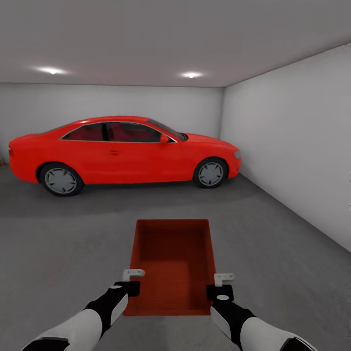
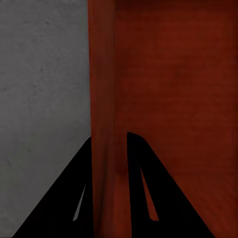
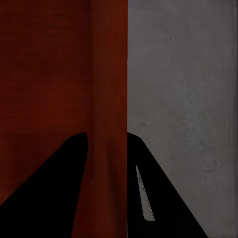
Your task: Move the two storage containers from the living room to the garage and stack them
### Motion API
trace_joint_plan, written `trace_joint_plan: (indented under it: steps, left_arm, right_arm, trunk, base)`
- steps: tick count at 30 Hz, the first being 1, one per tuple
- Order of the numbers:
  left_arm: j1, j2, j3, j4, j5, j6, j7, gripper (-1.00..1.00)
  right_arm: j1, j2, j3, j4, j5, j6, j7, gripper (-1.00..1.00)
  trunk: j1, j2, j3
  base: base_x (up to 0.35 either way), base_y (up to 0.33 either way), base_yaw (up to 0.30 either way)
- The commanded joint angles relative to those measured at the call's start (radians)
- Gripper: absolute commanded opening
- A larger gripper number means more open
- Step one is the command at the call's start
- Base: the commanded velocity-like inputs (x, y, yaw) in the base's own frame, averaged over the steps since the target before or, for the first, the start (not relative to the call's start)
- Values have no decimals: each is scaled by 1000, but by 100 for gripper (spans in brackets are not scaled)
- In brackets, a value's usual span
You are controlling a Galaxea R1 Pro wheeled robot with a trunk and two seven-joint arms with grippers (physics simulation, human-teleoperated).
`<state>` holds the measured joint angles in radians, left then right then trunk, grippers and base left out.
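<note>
Storage container point(image 1: 173, 265) between pincers; left pincer point(image 1: 132, 278) clamps left wall, right pincer point(image 1: 223, 282) clamps right wall.

Matt orange-red container point(image 1: 173, 263), rough grey floor point(image 1: 273, 253)

The storage container point(image 1: 171, 265) is orange-red, darker on the inside walls, and its bottom shows a fine ribbed pattern. The floor point(image 1: 58, 243) is dark grey with a rough, speckled look. The car point(image 1: 122, 151) is bright red with silver wheels. The walls point(image 1: 292, 146) are plain white. Both arms are white with black ends, and the fingers point(image 2: 59, 208) appear black.
</note>
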<state>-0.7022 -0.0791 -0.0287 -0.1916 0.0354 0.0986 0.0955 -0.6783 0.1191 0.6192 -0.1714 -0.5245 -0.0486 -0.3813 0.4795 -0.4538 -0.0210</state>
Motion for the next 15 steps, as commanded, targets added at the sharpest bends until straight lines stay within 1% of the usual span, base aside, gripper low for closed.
trace_joint_plan:
  steps: [1, 15]
  left_arm:
    - [0, 20, 36, -1, -8, 7, 10, -100]
    - [0, 19, 36, -1, -8, 7, 10, -100]
  right_arm:
    - [-1, -1, -20, 0, 11, -8, -19, -100]
    - [-2, -1, -20, 0, 11, -9, -19, -100]
  trunk:
    - [1, -2, -2]
    - [1, -2, -2]
  base:
    - [322, 0, -249]
    - [322, 0, -249]
